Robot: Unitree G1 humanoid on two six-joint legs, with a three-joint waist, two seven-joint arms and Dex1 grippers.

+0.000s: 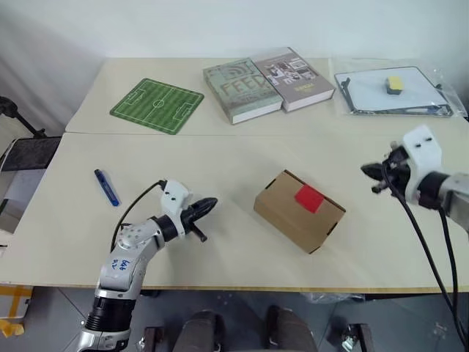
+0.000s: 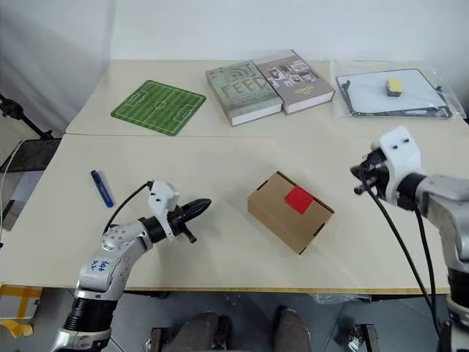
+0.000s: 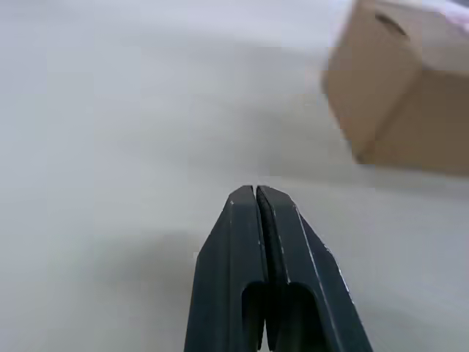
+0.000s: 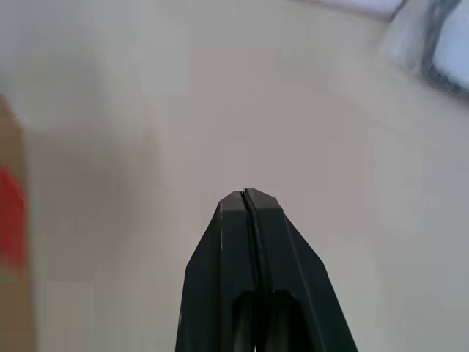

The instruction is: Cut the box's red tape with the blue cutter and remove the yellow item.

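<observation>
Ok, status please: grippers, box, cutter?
Left gripper shut, empty. Right gripper shut, empty. Brown cardboard box closed, red tape uncut. Blue pen-shaped cutter untouched on table; nothing blocking.

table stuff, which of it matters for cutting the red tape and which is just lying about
For the job:
- box, closed, mid table
- red tape on the box top
- blue cutter, lying apart on the robot's left

Just lying about:
- green football-pitch mat
- two books, side by side
- whiteboard in a plastic sleeve
- yellow eraser on the whiteboard
</observation>
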